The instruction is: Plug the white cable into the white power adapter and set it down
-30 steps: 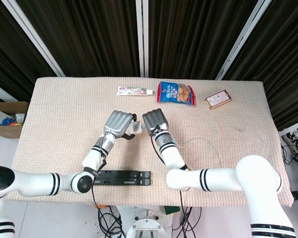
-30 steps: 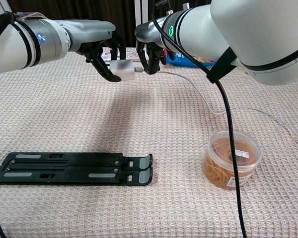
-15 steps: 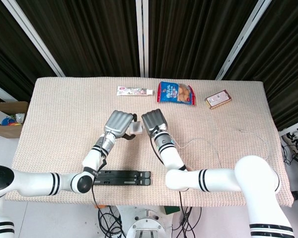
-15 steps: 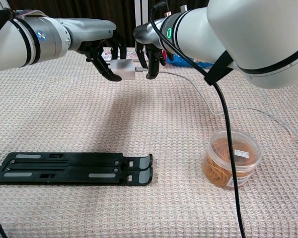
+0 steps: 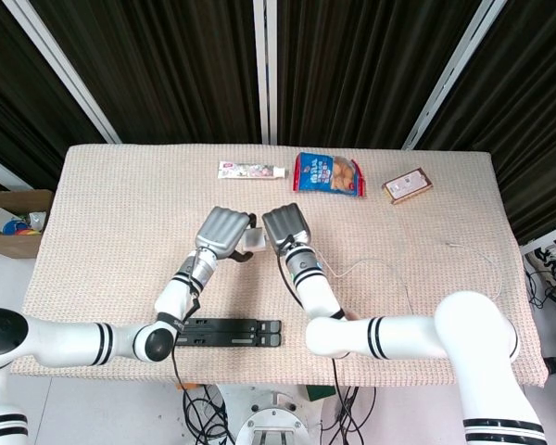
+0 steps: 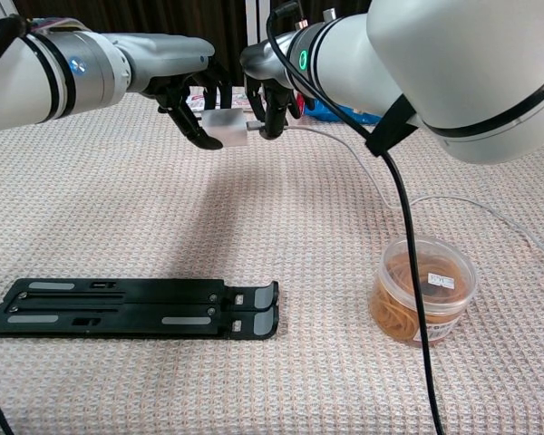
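Observation:
My left hand [image 6: 192, 101] [image 5: 222, 230] holds the white power adapter [image 6: 227, 129] [image 5: 254, 238] in the air above the table's middle. Right beside it, my right hand [image 6: 270, 95] [image 5: 284, 227] pinches the plug end of the white cable [image 6: 358, 161] against the adapter's right face. How deep the plug sits is hidden by the fingers. The thin cable [image 5: 371, 265] trails off to the right across the cloth.
A black folded stand [image 6: 131, 307] [image 5: 227, 332] lies at the front. A clear tub of rubber bands [image 6: 423, 290] sits front right. At the far edge lie a tube [image 5: 251, 171], a blue snack bag [image 5: 329, 173] and a small pink box [image 5: 408, 185].
My right hand has shifted slightly left, keeping the cable plug up against the adapter. The left hand has stayed nearly still.

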Controlling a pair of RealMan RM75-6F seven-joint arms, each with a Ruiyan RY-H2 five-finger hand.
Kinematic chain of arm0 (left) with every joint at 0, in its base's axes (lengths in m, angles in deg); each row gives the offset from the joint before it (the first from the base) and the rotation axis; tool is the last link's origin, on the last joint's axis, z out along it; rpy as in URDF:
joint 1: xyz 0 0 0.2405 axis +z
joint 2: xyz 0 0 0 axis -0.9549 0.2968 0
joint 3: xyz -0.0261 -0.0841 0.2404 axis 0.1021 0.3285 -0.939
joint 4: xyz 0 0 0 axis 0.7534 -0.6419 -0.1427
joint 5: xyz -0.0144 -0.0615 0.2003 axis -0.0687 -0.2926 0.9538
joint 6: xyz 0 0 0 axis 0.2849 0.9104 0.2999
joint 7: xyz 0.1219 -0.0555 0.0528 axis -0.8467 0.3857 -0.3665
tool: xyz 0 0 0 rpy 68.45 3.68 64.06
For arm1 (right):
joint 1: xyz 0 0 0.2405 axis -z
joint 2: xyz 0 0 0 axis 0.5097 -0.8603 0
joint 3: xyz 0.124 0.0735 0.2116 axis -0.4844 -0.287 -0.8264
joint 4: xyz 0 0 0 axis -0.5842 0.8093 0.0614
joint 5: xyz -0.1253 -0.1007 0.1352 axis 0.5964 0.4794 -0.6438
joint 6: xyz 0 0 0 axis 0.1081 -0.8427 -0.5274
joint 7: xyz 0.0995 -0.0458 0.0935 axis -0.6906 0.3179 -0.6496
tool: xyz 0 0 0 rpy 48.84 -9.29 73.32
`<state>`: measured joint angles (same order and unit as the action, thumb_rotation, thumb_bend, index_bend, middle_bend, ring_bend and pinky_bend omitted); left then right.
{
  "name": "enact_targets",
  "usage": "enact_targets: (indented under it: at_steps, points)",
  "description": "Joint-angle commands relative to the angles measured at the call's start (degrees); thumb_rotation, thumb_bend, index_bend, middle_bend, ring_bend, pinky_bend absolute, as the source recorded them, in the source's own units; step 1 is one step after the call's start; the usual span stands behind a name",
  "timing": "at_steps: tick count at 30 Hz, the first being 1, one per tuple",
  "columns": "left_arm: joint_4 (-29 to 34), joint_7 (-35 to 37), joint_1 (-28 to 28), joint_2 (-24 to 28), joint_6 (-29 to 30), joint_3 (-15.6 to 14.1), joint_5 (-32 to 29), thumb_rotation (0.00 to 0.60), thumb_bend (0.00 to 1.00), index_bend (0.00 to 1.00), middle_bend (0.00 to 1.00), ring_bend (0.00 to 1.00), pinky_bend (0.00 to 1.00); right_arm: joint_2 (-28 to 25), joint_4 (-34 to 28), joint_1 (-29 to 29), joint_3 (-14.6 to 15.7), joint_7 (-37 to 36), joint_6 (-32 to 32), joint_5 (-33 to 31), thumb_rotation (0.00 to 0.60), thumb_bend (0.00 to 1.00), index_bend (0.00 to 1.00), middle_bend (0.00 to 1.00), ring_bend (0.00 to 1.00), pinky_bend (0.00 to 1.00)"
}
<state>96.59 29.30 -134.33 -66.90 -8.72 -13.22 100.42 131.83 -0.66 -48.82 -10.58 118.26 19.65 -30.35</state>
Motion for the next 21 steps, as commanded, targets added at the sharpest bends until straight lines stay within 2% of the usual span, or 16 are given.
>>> enact_targets:
  at_steps: [1,13,16,19,21]
  points:
    - [0.04,-0.20,-0.15,-0.10,0.08,-0.04,-0.10,0.518,0.41,0.57,0.48,0.78,0.96,0.21,0.08,-0.13,-0.15,0.17,-0.05,-0.07,0.600,0.48,0.63,0.61,0.52,0.55]
    - [-0.13,-0.30,-0.30,-0.53,0.28,-0.25,-0.46,0.518,0.41,0.57,0.48,0.78,0.96,0.92,0.48,0.10,-0.56,0.35,-0.65,0.04,0.600,0.47,0.62,0.61,0.52,0.55]
    - [-0.28,-0.55,-0.64,-0.78,0.30,-0.08,-0.41,0.517,0.41,0.57,0.48,0.78,0.96,1.08,0.44,0.18,-0.73,0.31,-0.70,0.05,0.600,0.38,0.56,0.60,0.51,0.54]
    - [-0.37,-0.60,-0.68,-0.85,0.46,-0.09,-0.29,0.515,0.41,0.56,0.48,0.78,0.96,1.04,-0.13,0.58,-0.95,-0.31,-1.37,0.77,0.600,0.22,0.42,0.57,0.50,0.52]
    - [-0.42,-0.65,-0.60,-0.72,0.49,-0.24,-0.34,0.515,0.41,0.56,0.48,0.78,0.96,0.60,-1.06,1.03,-1.07,-0.66,-2.09,1.13,0.600,0.12,0.32,0.51,0.45,0.49]
